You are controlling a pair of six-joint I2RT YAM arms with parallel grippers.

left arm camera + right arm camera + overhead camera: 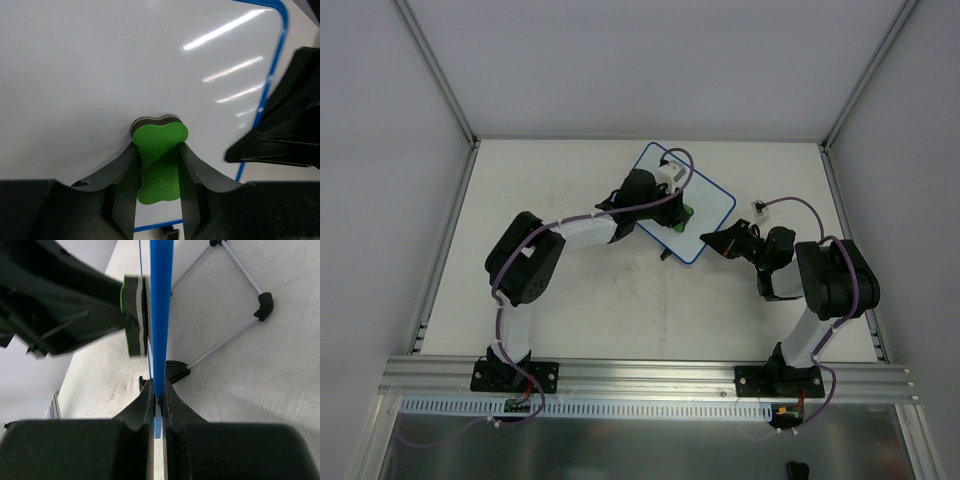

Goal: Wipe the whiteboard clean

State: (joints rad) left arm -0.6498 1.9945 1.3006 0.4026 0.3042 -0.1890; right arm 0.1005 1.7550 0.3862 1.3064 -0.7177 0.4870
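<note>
Well, the whiteboard (712,203) sits toward the back middle of the bench (570,300), turned at an angle so that one rounded corner points at the rear wall and another at the two arms. Both arms reach in to it from either side.

The left claw (159,148) is over the board's white face. Its fingers are pressed in on a green bone-shaped eraser (159,176), which they pinch by its narrow waist. The eraser's dark felt side lies flat against the board, roughly in the lower middle of the face as the left wrist camera sees it. From the right wrist camera the same eraser shows edge-on — green, pale and black layers, with the black one touching the board.

The right claw (159,393) grips the board's edge nearest the right arm. Its two fingers are closed tight on the thin blue rim (161,300), which runs straight up between them, so the board stands edge-on in the middle of that view. A small black foot (176,373) shows just beside the fingertips, low on the board.

On the side of the board away from the eraser, thin wire legs (225,337) with black end caps spread across the bench — whether they are fixed to the board I cannot tell. The board's face, where it shows, looks glossy, with light streaks reflected in it and a small black mark beside the left claw.
</note>
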